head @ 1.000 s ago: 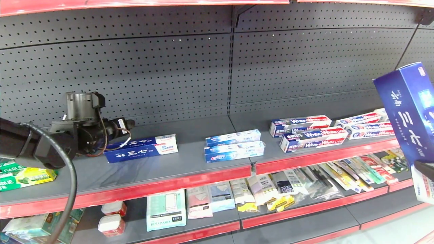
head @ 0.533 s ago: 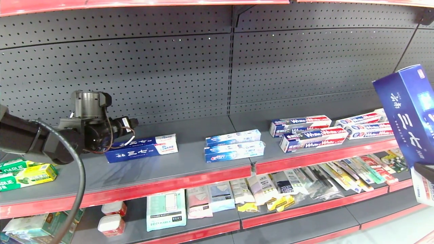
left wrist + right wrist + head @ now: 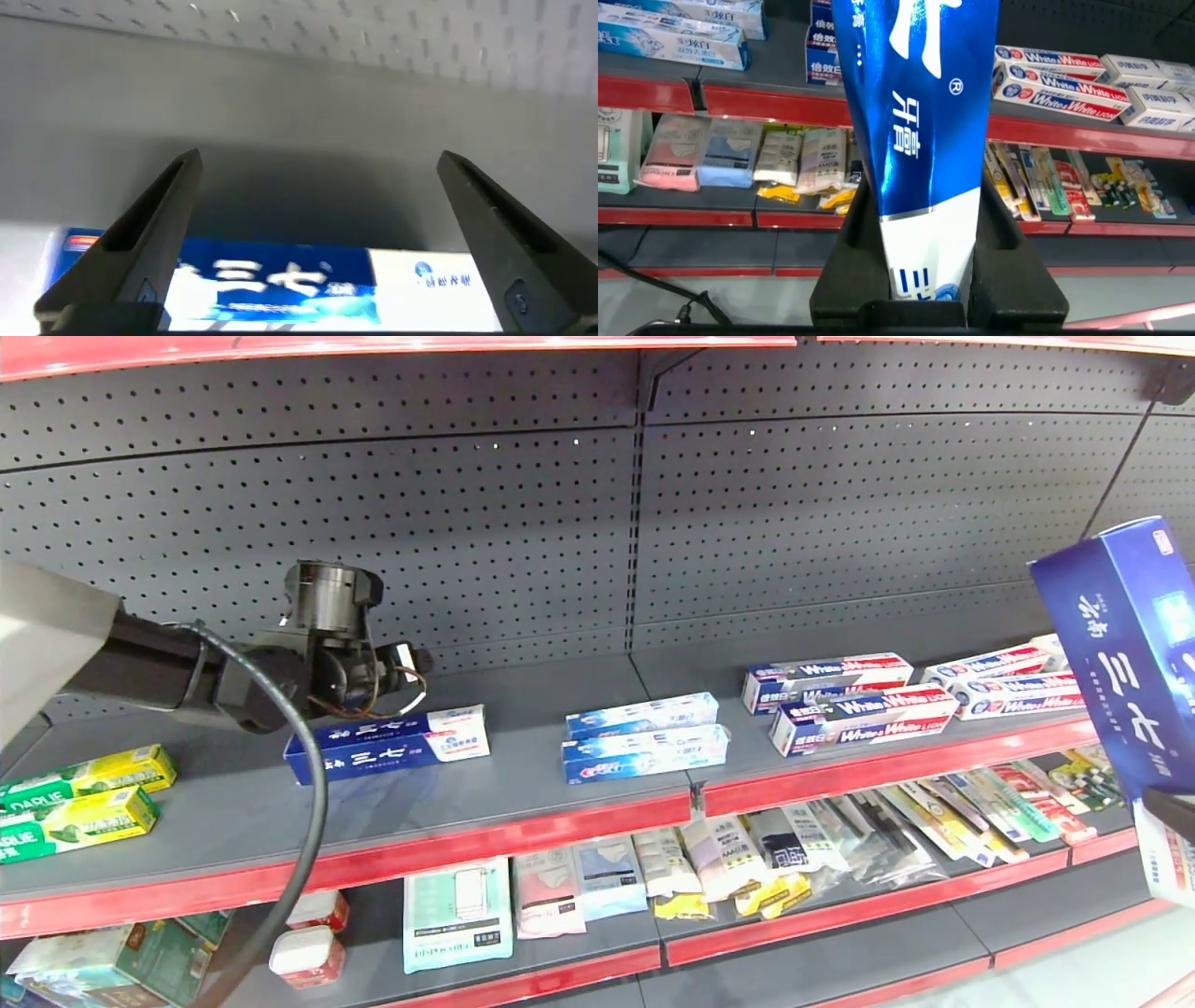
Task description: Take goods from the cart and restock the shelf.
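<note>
The dark blue toothpaste box (image 3: pixel 387 744) lies flat on the middle shelf board (image 3: pixel 280 821). It is in the left half of the board, with its long side parallel to the red front edge (image 3: pixel 467 845), about midway between that edge and the back wall (image 3: pixel 523 541). I judge this box as already placed. The left gripper (image 3: pixel 313 229) hangs just above it and points toward the back wall. Its fingers are spread wide and hold nothing, and the box is seen below, between them. Whether a finger touches the box, I cannot tell.

The second dark blue box (image 3: pixel 1125 653) is not yet on the shelf. The right gripper (image 3: pixel 923 238) is closed on its lower end and holds it nearly upright, in front of the right end of the board. So by my judgement one box is done and at least this one is left, probably to go beside the first.

The same board carries two green-yellow boxes (image 3: pixel 79 793) at its left end, two light blue boxes (image 3: pixel 644 737) near the middle, and white-and-red boxes (image 3: pixel 845 705) on the right part. The lower shelf (image 3: pixel 822 905) holds flat packets (image 3: pixel 457 915) along its front edge.
</note>
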Tool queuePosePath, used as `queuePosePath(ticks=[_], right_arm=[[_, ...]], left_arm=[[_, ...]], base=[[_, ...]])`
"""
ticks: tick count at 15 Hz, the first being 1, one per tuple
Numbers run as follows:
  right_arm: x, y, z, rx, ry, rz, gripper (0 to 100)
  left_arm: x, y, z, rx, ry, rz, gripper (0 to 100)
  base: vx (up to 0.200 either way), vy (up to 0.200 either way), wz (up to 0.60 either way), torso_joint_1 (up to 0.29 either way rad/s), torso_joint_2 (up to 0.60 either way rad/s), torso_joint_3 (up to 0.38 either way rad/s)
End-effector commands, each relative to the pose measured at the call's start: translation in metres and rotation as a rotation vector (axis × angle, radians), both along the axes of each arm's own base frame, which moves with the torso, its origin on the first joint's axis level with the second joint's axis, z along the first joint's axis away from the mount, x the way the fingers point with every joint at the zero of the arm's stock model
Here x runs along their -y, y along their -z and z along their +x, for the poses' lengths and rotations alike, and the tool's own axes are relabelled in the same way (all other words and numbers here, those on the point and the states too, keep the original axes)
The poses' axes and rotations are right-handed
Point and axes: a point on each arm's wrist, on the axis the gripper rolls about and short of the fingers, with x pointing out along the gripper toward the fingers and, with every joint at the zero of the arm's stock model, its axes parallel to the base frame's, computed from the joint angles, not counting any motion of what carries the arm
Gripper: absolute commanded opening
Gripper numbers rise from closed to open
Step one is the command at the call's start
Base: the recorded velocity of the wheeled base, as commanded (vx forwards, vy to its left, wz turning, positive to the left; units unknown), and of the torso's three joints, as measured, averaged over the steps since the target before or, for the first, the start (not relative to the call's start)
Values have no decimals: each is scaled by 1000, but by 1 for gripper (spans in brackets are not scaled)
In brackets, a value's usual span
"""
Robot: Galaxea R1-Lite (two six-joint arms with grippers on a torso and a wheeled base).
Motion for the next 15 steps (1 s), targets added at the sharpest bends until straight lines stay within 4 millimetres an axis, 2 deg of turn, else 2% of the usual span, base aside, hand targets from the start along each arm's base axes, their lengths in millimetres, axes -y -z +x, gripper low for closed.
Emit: queuePosePath(ticks=[1,2,5,8,11,15], right_arm=[[0,1,0,-4,0,0,0],[0,2,0,-7,0,0,0],[0,4,-1,-12,0,0,0],[0,4,0,-13,0,0,0],[0,5,0,-19,-1,-2,0],[0,6,1,-24,-1,-5,0]], left_arm=[[8,4,14,-21,18,21,100],[10,5,21,-37,30,41,100],[11,6,25,-101,50,83,100],[14,14,23,-192,67,112,100],[16,26,35,-194,16,128,100],[18,29,33,-226,24,122,100]], base=[[0,0,0,0,0,0],[0,0,0,0,0,0],[0,0,0,0,0,0],[0,0,0,0,0,0],[0,0,0,0,0,0],[0,0,0,0,0,0]])
